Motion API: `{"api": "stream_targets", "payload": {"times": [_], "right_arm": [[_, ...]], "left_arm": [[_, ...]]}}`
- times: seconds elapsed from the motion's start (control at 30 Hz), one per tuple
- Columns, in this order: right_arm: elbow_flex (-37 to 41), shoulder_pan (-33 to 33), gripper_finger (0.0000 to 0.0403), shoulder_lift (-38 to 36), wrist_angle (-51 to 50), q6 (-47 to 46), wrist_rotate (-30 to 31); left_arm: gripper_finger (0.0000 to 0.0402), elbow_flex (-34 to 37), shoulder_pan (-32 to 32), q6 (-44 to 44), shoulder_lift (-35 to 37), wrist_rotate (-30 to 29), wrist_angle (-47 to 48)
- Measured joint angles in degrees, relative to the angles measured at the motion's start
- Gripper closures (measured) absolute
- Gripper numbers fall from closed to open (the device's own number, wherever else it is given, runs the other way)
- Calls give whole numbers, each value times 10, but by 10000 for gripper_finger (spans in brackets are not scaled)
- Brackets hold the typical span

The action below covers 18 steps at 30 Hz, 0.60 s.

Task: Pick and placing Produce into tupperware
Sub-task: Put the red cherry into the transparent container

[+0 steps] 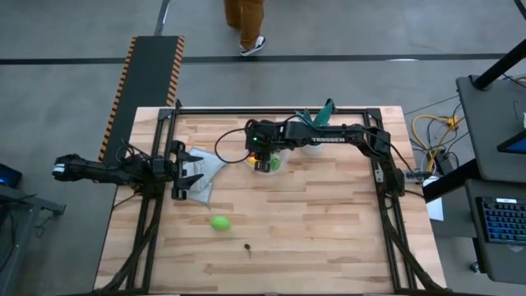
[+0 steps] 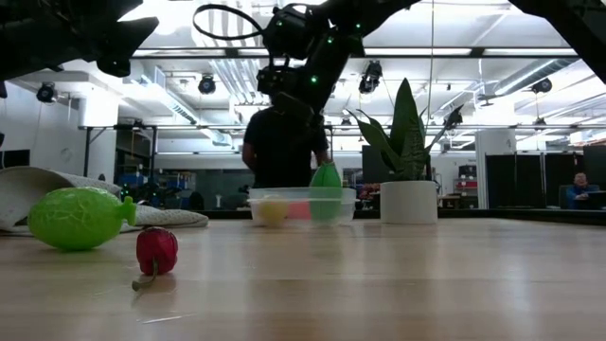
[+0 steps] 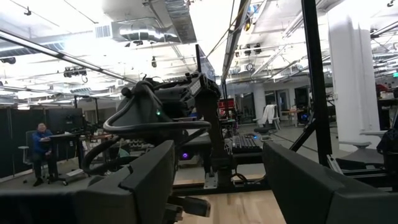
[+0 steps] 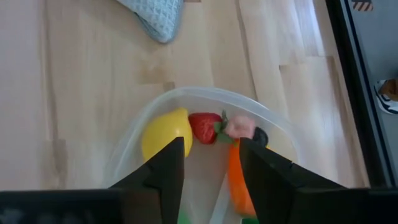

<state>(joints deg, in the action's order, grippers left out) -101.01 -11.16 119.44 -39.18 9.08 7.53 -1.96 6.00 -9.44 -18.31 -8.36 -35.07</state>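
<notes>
Two pieces of produce lie outside the tupperware, both on the bare wood at the front part of the table. The nearest to the front edge is a small red piece (image 2: 156, 250) with a thin stem. Just behind it and a little to the left lies the green lime (image 1: 219, 223). Its long axis seems to run across the table, with the pointed end toward the right side.

Behind the lime the left gripper (image 1: 187, 177) hovers at the edge of the pale cloth (image 1: 209, 168), its fingers spread wide and holding nothing. Judged from the high view, this gripper is somewhat nearer to the lime than the other one. The lime lies from it toward the front and slightly to the right.

Farther back, the right gripper (image 4: 211, 146) hangs directly over the tupperware (image 4: 186, 92). Its fingers stand apart, and I see nothing pinched between them. In the bowl under it are the yellow lemon (image 4: 163, 134), the strawberry (image 4: 204, 126), a pink bit (image 4: 239, 127) and the orange carrot (image 4: 236, 180), which lies along one finger. For this arm the lime is well apart, toward the front and the left.

Farthest, beside the bowl, stands the potted plant (image 2: 407, 142).
</notes>
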Motion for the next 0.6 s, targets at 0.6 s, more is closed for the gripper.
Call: {"api": "stream_targets", "payload": {"times": [0.6], "right_arm": [[0,127,259,-33,-18,-76,-75]], "left_arm": [[171,0,0,0,0,0,0]]}}
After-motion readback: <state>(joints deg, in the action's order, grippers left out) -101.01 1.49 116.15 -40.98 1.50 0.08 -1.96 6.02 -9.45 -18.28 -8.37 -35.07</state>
